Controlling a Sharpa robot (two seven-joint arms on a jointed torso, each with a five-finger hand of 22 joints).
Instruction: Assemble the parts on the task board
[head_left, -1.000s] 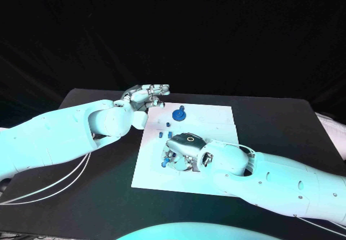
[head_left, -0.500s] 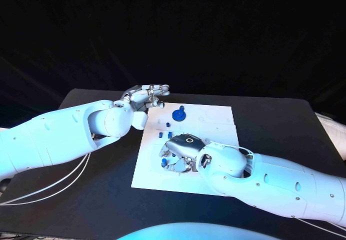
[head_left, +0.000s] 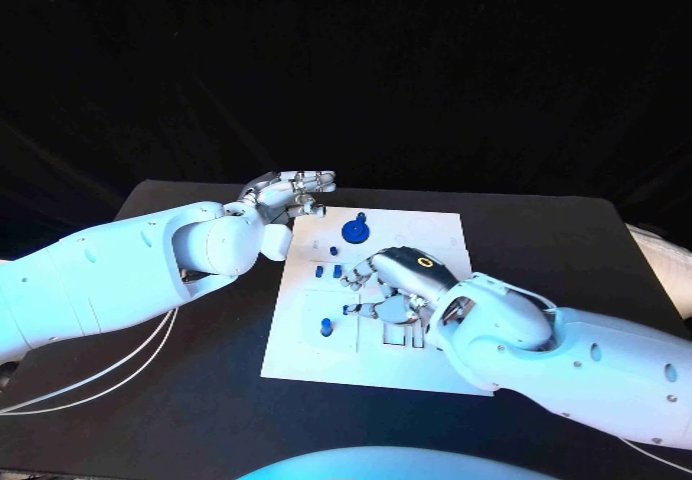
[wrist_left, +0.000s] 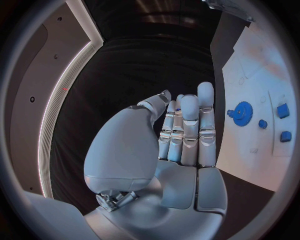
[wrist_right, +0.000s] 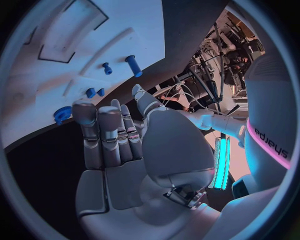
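Black surface carrying white rectangular task board at centre. Left silver hand just past the board's far left corner, fingers straight, together, holding nothing. Right silver hand over board's middle, fingers extended, empty. Round blue gear part near far edge; small blue peg parts left of right hand.

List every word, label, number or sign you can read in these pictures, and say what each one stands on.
"sharpa": grey letters, seen upside down, on the robot's white casing beside a pink light strip, in the right wrist view.
Task board: no print that can be read; only faint outlines.
Nothing else can be read.
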